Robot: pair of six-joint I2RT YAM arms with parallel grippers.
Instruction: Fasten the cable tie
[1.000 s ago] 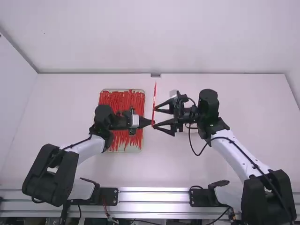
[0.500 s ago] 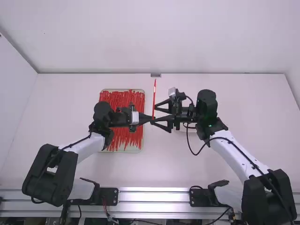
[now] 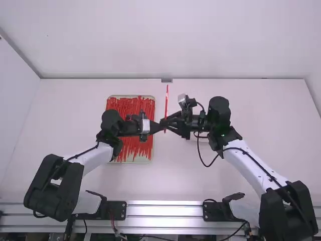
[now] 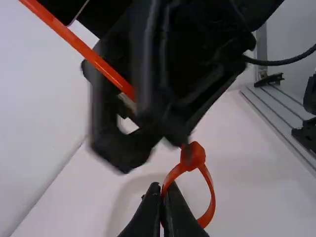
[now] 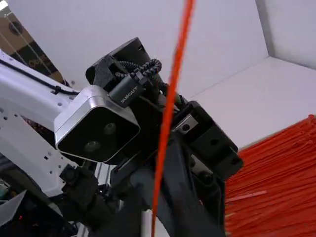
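High view: left hand, right hand pinch cable tie midair.

A thin red plastic cable tie rises before a silver camera box, seemingly pinched between the right gripper's dark fingers; red ties heaped behind.

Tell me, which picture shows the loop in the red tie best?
The left wrist view. There the red tie curls into a small loop closed at its head, pinched by the left gripper. In the high view it is a thin upright strip; in the right wrist view, a long straight tail.
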